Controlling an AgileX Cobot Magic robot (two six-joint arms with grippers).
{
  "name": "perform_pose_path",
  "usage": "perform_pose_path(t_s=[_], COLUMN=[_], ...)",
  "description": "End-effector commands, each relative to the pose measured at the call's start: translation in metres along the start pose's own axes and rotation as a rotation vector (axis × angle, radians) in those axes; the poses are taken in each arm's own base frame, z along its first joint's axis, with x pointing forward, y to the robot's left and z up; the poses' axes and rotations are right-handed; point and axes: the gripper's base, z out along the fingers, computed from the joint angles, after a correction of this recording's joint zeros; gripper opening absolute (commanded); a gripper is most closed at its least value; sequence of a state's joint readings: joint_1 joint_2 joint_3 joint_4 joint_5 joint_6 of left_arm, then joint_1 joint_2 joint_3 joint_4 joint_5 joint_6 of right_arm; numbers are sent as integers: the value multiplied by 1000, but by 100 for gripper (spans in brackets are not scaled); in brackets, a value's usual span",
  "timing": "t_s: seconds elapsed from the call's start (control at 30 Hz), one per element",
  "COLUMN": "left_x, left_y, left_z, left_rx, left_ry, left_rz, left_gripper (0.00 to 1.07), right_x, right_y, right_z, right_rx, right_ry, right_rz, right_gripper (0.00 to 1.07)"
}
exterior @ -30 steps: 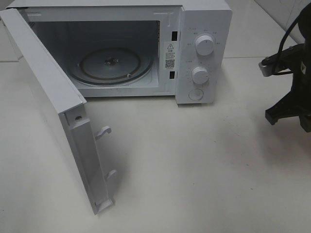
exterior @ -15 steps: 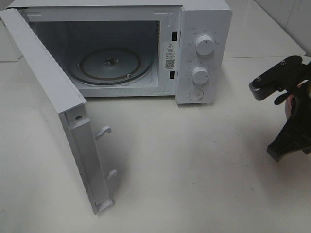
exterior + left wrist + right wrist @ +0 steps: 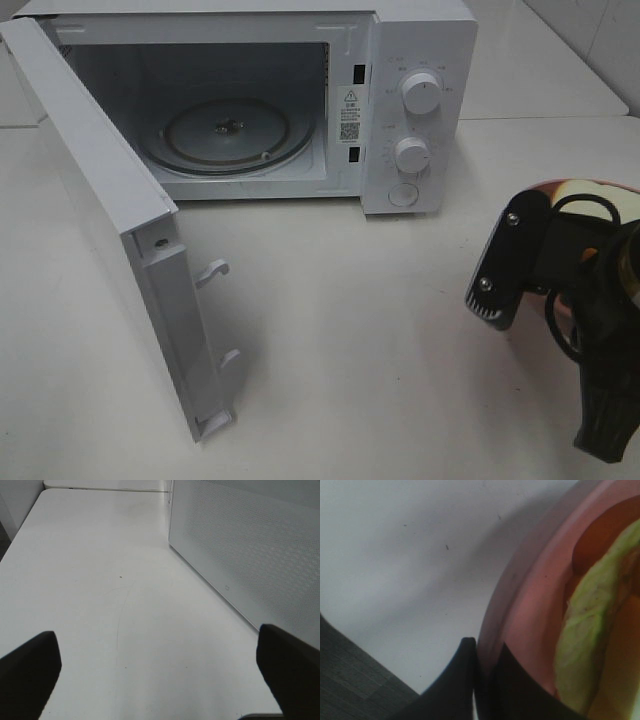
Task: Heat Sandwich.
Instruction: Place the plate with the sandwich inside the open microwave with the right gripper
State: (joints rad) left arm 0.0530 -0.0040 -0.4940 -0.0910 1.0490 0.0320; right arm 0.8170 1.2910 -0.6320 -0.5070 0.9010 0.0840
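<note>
The sandwich [image 3: 592, 645] is on the right of the right wrist view, showing a yellow-green filling layer and lying on a pink plate [image 3: 530, 605]. My right gripper [image 3: 482, 675] is shut on the plate's rim, one finger on each side of it. In the high view the right arm [image 3: 560, 270] hangs over the table's right side, and the plate [image 3: 560, 188] peeks out behind it. The white microwave [image 3: 420, 100] stands at the back with its door [image 3: 100, 200] swung wide open and its glass turntable [image 3: 225, 135] bare. My left gripper [image 3: 160, 680] is open over bare table beside the door.
The open door juts forward on the left, with two latch hooks [image 3: 212, 270] pointing right. White tabletop [image 3: 350, 330] lies between the door and the right arm. Two knobs [image 3: 420, 95] and a button are on the microwave's right panel.
The right arm has swung in from the right edge toward the front and the left, bringing the plate into the high view. The microwave and the door have not moved.
</note>
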Motion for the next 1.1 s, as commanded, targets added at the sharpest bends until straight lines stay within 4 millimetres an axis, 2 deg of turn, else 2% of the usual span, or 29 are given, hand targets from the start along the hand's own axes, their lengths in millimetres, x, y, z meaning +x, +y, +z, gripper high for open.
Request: perform_pose_path(t_s=[0.03, 0.13, 0.17, 0.2, 0.3, 0.33, 0.43, 0.6, 0.73, 0.9, 1.1], left_x=[1, 1, 1, 1, 1, 1, 1, 1, 1, 1, 1], left_y=[-1, -1, -1, -1, -1, -1, 0, 0, 0, 0, 0], left_z=[-2, -2, -2, -2, -2, -2, -2, -2, -2, -2, -2], left_rx=[4, 4, 4, 4, 4, 4, 3, 3, 2, 2, 2], left_ry=[-35, -35, -35, -35, -35, -35, -35, -35, -35, -34, -34], left_rz=[-1, -1, -1, -1, -1, -1, 0, 0, 0, 0, 0], left_gripper=[102, 102, 102, 102, 102, 102, 102, 102, 102, 102, 102], right_x=[-1, -5, -5, -7, -11, -11, -18, -25, -39, -44, -45], right_y=[4, 11, 11, 15, 18, 18, 20, 21, 24, 26, 26], right_z=[-3, -7, -7, -8, -10, -10, -11, -13, -18, -21, -21], right_rx=[30, 34, 34, 35, 45, 45, 67, 92, 169, 209, 211], right_ry=[-19, -48, -48, -72, -114, -114, -190, -266, -434, -494, -500], right_rz=[-129, -279, -279, -395, -590, -590, -753, -832, -994, -1064, -1065], right_gripper=[0, 0, 0, 0, 0, 0, 0, 0, 0, 0, 0])
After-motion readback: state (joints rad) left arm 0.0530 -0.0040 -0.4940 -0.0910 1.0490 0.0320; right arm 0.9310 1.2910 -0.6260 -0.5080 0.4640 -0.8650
